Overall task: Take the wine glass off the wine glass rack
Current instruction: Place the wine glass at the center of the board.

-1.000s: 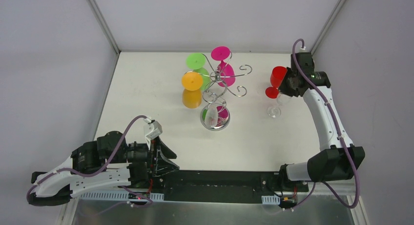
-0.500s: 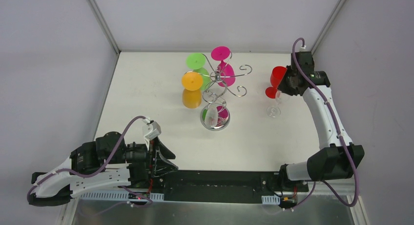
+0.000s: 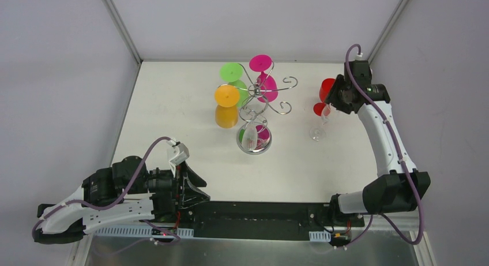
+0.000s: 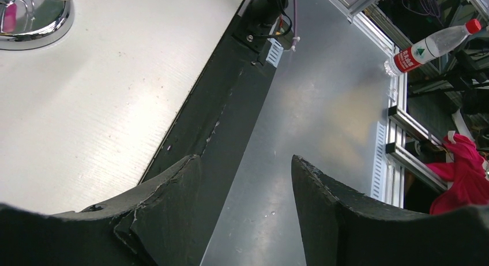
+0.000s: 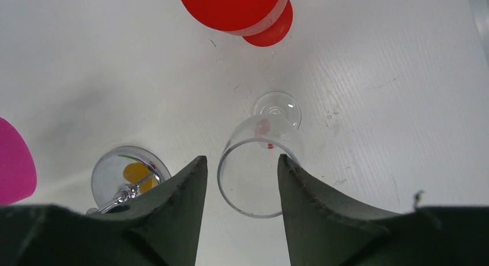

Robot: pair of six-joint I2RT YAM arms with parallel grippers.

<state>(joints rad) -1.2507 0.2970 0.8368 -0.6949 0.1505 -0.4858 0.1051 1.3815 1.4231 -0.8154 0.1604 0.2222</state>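
Observation:
A clear wine glass stands on the white table, foot down, its rim between the spread fingers of my right gripper, which is open just above it. From above, this glass is right of the wine glass rack, below my right gripper. The chrome rack carries an orange glass, a green glass and a pink glass. My left gripper is open and empty at the table's near edge.
A red glass stands upright just beyond the clear one, close to the right gripper. The rack's mirrored base lies left of the right fingers. White walls enclose the table on three sides.
My right gripper's jaws have spread apart and let go of the clear wine glass, whose foot has shifted slightly left on the table. The left arm has not moved.

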